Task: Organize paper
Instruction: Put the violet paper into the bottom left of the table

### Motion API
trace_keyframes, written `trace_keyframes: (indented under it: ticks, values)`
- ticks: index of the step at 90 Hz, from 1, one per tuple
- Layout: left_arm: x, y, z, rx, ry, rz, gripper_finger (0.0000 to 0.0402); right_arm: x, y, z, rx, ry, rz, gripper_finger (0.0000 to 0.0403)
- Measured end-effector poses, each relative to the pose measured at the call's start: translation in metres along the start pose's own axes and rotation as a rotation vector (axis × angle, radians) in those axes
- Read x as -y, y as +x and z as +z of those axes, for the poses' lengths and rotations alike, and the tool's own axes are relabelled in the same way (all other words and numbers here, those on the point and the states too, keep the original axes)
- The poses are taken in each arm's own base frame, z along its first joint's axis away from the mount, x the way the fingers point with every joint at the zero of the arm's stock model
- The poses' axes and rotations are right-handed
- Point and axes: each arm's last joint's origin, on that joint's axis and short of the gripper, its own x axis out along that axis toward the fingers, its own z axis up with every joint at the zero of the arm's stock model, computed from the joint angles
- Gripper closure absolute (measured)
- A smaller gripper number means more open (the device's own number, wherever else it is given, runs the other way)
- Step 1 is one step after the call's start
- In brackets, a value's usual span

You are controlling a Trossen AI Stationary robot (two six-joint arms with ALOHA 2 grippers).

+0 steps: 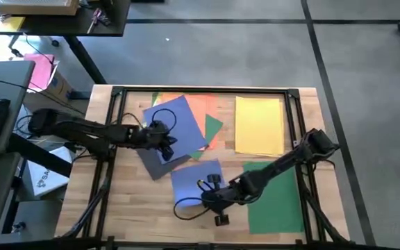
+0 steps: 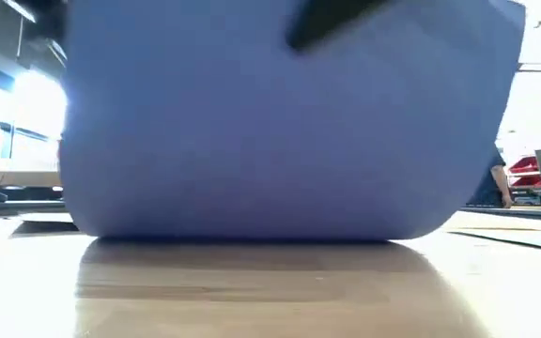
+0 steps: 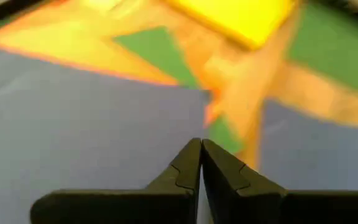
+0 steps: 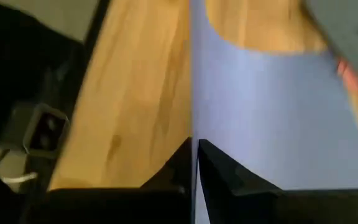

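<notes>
High view, left to right: the left arm reaches in over the wooden table from the left edge, and the left gripper sits over a large blue sheet of paper lying tilted near the table's middle. Under that sheet's lower corner a dark grey sheet pokes out; behind it lie an orange sheet and a small green triangle of paper. Left wrist view shows the left gripper's fingers pressed together over the blue sheet's edge; whether paper is pinched between them, cannot tell. Nearer the front edge, a second, smaller blue sheet is raised, its edge clamped in the right gripper; right wrist view has the thin sheet running straight between the closed fingers. Low view is almost filled by this blue sheet, curved, its bottom fold touching the tabletop. Right of centre, a yellow rectangular sheet lies flat at the back, and a large green sheet lies in front of it, partly beneath the right arm.
</notes>
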Motion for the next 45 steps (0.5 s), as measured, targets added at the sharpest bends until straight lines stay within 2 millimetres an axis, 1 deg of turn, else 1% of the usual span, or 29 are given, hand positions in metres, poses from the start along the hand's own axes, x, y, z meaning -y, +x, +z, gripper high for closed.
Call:
trace_keyframes:
  ticks: [9,15,24,34,45]
  values:
    - [0.013,-0.022,0.013,0.059,-0.006,-0.121,0.0401,0.001,0.011,0.020,0.037,-0.031,-0.007,0.0403]
    - [0.019,-0.036,0.018,0.087,-0.007,-0.194,0.0401,0.001,0.025,0.030,0.048,-0.070,-0.011,0.0403]
    - [0.023,-0.051,0.019,0.095,0.000,-0.272,0.0401,0.004,0.049,0.047,0.074,-0.123,-0.012,0.0403]
    - [0.023,-0.062,0.018,0.084,-0.014,-0.320,0.0401,0.011,0.075,0.066,0.113,-0.160,0.011,0.0403]
    - [0.021,-0.064,0.007,-0.013,-0.019,-0.300,0.0401,0.013,0.106,0.076,0.145,-0.235,0.066,0.0403]
